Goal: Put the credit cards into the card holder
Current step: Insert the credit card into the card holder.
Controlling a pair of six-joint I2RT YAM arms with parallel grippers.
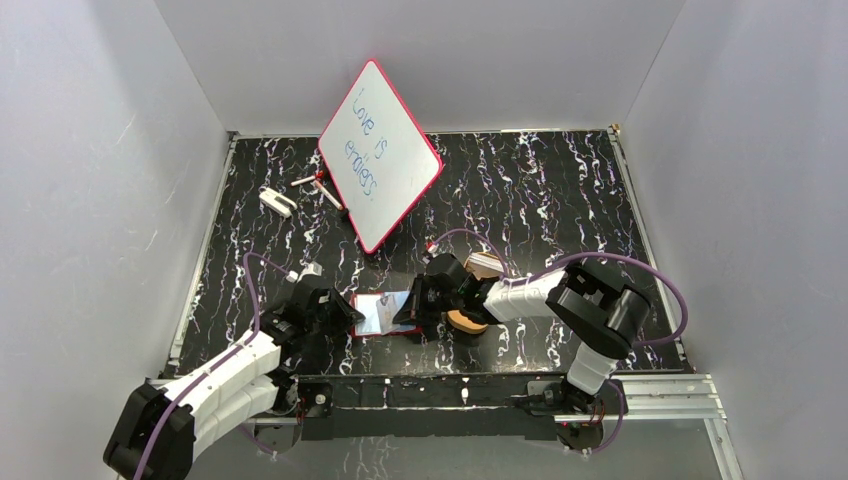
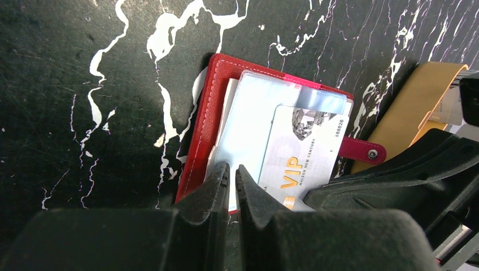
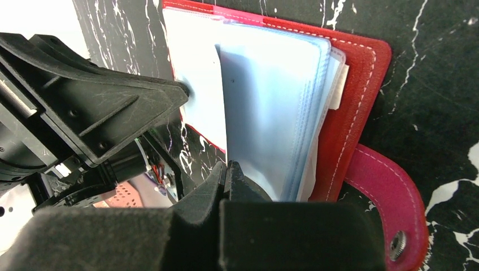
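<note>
The card holder (image 1: 383, 313), dark red and lying open, sits between both arms; its cover (image 2: 204, 118) and snap tab (image 3: 390, 203) show in the wrist views. A pale credit card (image 2: 308, 152) printed "VIP" lies slanted over the clear sleeves (image 3: 271, 107). Its lower end runs under my right gripper (image 1: 413, 312), whose fingertips (image 3: 227, 167) are pressed together on a thin edge that looks like that card. Whether the card's tip is inside a sleeve I cannot tell. My left gripper (image 2: 233, 170) stands at the holder's other side, nearly closed and pinching a sleeve edge.
An orange-tan card wallet lies just right of the holder, under the right arm. A red-framed whiteboard (image 1: 380, 155) leans at the back, with markers (image 1: 318, 186) and a small white object (image 1: 277, 202) to its left.
</note>
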